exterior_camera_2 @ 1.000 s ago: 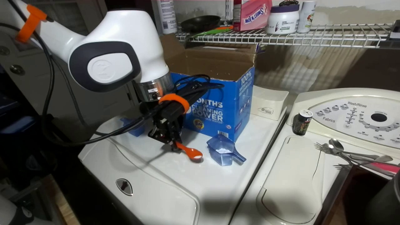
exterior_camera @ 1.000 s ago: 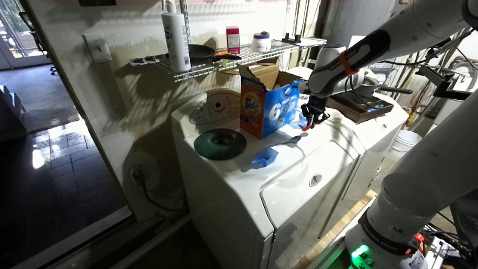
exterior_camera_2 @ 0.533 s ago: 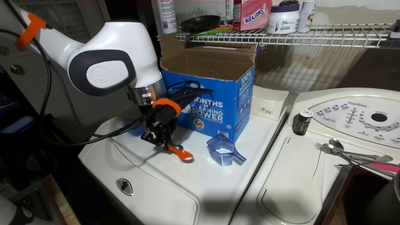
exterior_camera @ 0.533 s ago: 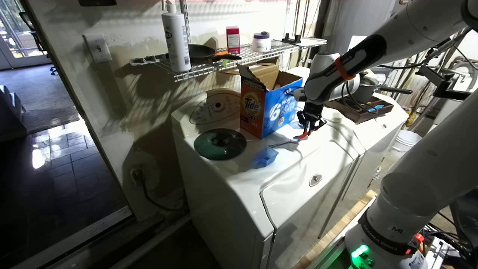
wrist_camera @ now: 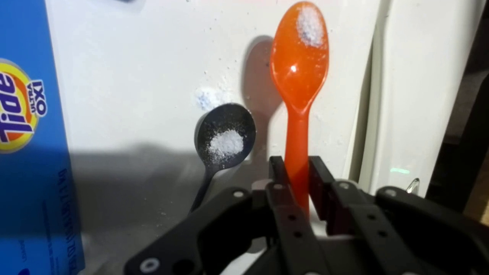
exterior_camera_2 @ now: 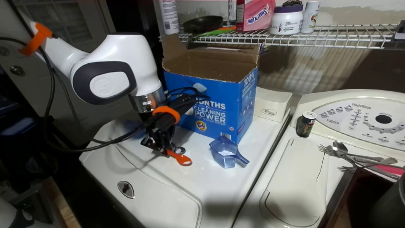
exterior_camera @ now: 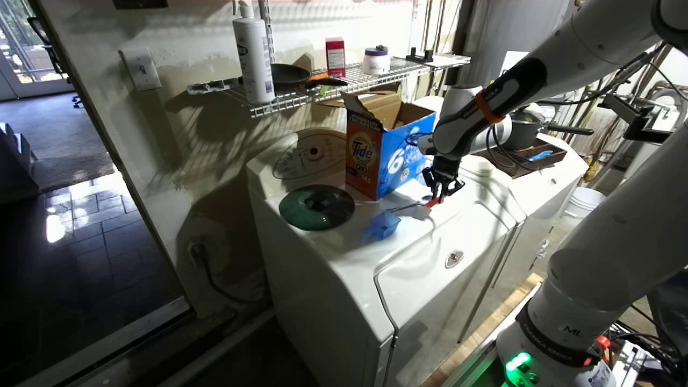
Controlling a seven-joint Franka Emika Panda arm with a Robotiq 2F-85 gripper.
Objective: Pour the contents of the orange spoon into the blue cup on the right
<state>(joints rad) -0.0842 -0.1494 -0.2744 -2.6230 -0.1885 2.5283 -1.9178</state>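
The orange spoon (wrist_camera: pixel 300 57) has white powder near the tip of its bowl. It shows in both exterior views (exterior_camera: pixel 431 202) (exterior_camera_2: pixel 183 160). My gripper (wrist_camera: pixel 298 168) is shut on its handle and holds it above the white washer lid; the gripper also shows in both exterior views (exterior_camera: pixel 438 192) (exterior_camera_2: pixel 164 150). The blue cup on the right (exterior_camera_2: pixel 225 153) stands before the box with white powder in it; the spoon bowl points toward it, apart from it. A second blue cup (exterior_camera: pixel 382 224) is on the gripper's other side, mostly hidden behind the arm in an exterior view (exterior_camera_2: pixel 136 129).
A dark spoon (wrist_camera: pixel 227 141) with white powder lies beside the orange spoon. The Tide cardboard box (exterior_camera_2: pixel 210 101) stands close behind the gripper. A green dish (exterior_camera: pixel 317 207) is near the second cup. A wire shelf (exterior_camera_2: pixel 303 36) runs above. Cutlery (exterior_camera_2: pixel 354 156) lies farther right.
My gripper and the orange spoon have moved lower and away from the blue cup on the right, toward the dark spoon. The cups, box and dark spoon have not moved.
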